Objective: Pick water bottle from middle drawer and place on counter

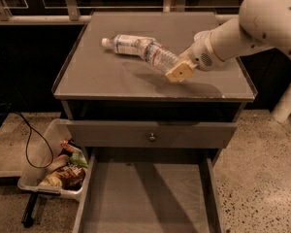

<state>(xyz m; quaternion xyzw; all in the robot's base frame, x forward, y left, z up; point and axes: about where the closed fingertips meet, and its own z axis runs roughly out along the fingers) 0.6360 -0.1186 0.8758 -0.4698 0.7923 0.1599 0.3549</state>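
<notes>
**Gripping a small clear ribbed plastic water bottle [157, 56] over the flat grey rimmed counter [102, 81]**

The tan two-finger gripper [179, 72] is clamped on the bottle's lower end, over the counter's right half, nearer the front edge than the back. The bottle slants up and left toward the counter's middle. Its top end overlaps a fatter bottle [123, 42] with a white-and-blue label, lying on its side toward the back-left corner. The white arm [252, 23] crosses the right edge. Below the front edge sits a grey drawer front [111, 132] with a small round knob. Beneath it, the wide grey-brown wooden middle drawer [145, 203] stands pulled out.
</notes>
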